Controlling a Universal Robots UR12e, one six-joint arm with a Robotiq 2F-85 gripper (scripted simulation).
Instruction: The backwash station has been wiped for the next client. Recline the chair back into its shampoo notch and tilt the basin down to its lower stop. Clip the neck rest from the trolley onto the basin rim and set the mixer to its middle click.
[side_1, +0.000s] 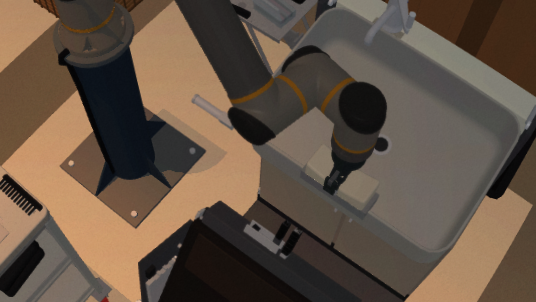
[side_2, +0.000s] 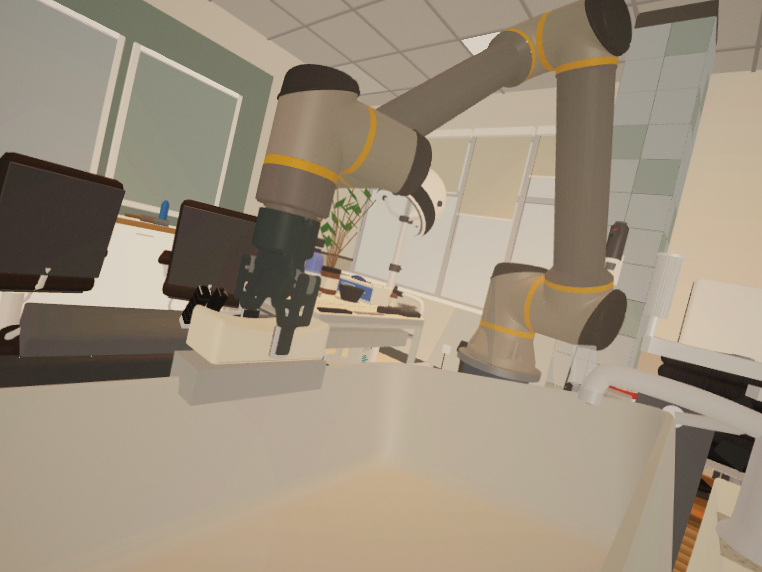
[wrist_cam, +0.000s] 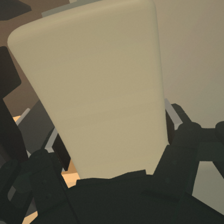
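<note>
The middle of the cream neck rest (side_1: 341, 180) (side_2: 255, 340) (wrist_cam: 98, 89) is hidden behind my wrist in the side camera. It is a padded block sitting on the grey clip ledge (side_2: 246, 377) at the near rim of the basin (side_1: 425, 135), on the side toward the dark chair back (side_1: 235, 265). The mixer tap (side_1: 387, 20) (side_2: 665, 394) stands at the basin's far rim, well away from me. My gripper (side_1: 333, 183) (side_2: 277, 320) (wrist_cam: 114, 152) points straight down over the rim and is closed across the neck rest, holding it.
The arm's dark blue pedestal (side_1: 107, 110) stands on a floor plate left of the basin. A trolley (side_1: 30, 245) sits at the lower left corner. A chrome bar (side_1: 210, 110) sticks out beside the basin's left edge. A drain hole (side_1: 382, 144) lies just behind my wrist.
</note>
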